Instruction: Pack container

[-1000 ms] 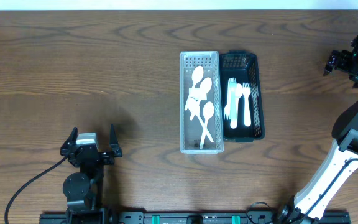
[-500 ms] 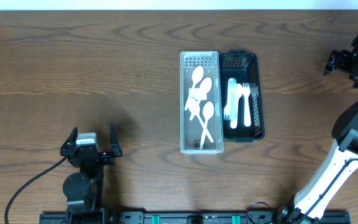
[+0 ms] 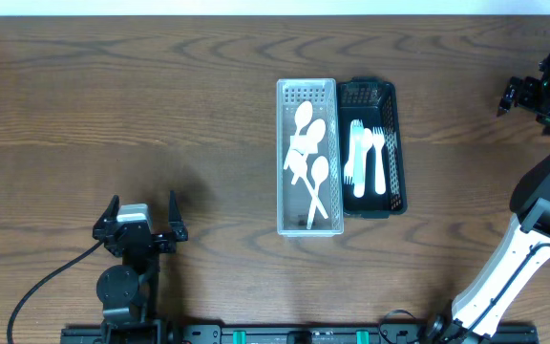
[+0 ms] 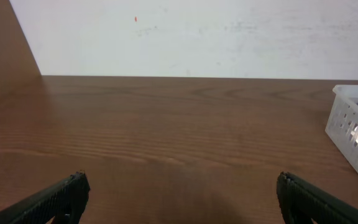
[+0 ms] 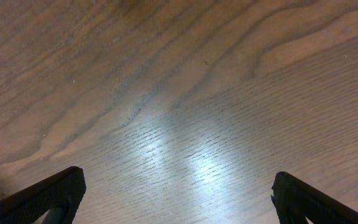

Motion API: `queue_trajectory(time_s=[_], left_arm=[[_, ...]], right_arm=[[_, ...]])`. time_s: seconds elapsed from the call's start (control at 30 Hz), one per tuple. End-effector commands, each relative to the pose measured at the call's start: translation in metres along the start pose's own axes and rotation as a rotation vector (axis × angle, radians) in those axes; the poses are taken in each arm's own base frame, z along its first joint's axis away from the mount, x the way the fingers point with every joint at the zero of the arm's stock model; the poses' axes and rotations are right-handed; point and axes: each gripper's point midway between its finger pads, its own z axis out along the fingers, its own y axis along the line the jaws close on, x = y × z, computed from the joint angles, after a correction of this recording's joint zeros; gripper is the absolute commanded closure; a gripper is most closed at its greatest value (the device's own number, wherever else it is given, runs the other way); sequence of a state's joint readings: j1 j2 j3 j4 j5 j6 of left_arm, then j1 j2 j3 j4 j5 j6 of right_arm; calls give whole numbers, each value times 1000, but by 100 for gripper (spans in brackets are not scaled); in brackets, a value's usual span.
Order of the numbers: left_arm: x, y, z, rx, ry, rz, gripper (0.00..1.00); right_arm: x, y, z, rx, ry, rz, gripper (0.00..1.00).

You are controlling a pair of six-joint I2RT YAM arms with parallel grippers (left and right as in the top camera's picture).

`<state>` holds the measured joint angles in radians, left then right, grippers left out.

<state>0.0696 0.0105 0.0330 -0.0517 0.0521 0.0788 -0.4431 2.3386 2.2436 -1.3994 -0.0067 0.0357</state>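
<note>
No loose cutlery is showing anywhere on the tabletop, so the packing is looking finished or very nearly so. The step in hand is probably just keeping both arms parked clear. To do that well, each arm should be holding well off from the containers, since a stray sweep could be knocking them apart or flicking a handle out.

The left gripper is hovering by the near edge, toward the left corner, its jaws standing wide apart with nothing between them. The right gripper is hanging at the right edge near the far corner, jaws likewise spread over bare wood.

The white tray is sitting about mid-tabletop, slightly toward the right edge, its long sides running from far to near. It is looking translucent, with perforated walls, and is holding several white spoons lying criss-crossed, bowls mostly toward the far edge. The black basket — shorter, with mesh walls — is resting against the tray's right side, carrying white forks laid side by side.
</note>
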Motion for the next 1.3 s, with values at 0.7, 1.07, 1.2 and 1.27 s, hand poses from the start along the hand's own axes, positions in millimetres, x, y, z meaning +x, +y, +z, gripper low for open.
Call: queue_trajectory(time_s=[0.7,1.07,1.2,1.27], left_arm=[[17,4,2,-23,40,13,2],[17,4,2,-23,40,13,2],[17,4,2,-23,40,13,2],[17,4,2,-23,40,13,2]], right_arm=[[111,85,-236,-306,-960,-253,1],[242,106,-277,-427,-1427,-486,1],[265,107,-272,-474,-1536,-513,1],[270,107,-271,-485,-1589,-510,1]])
